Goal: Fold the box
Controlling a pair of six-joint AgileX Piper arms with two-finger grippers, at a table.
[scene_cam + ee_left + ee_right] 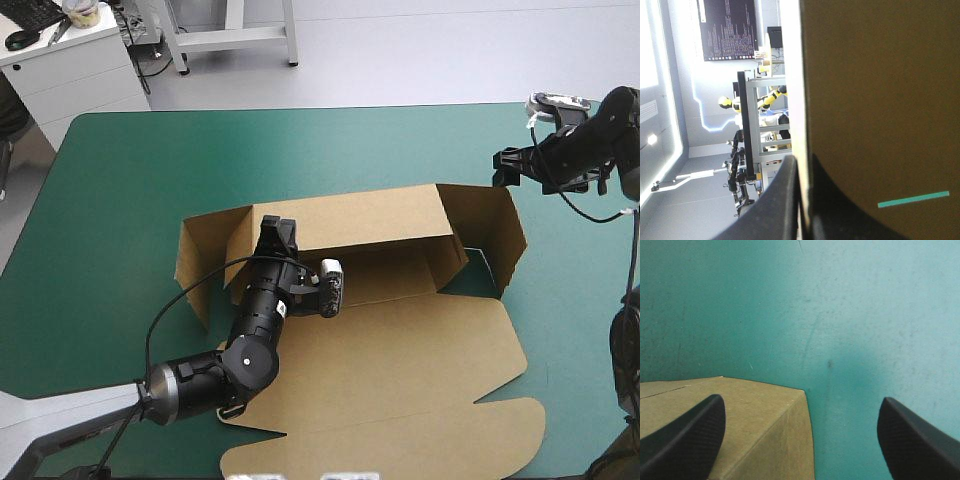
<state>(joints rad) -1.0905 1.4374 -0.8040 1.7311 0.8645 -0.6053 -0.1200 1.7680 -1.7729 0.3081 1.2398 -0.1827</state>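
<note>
Left hand is gripping a raised wall of the brown box; right hand is hovering open.

The teal-green surface is carrying the brown box from its middle toward its near edge, far and side walls standing and the broad lid panel lying flat. The left hand is pinching the far wall near its left end, black fingers all but closed on the board. The right hand is hanging near the far right corner, fingers spread wide, gripping nothing, a box corner showing under one finger.
</note>
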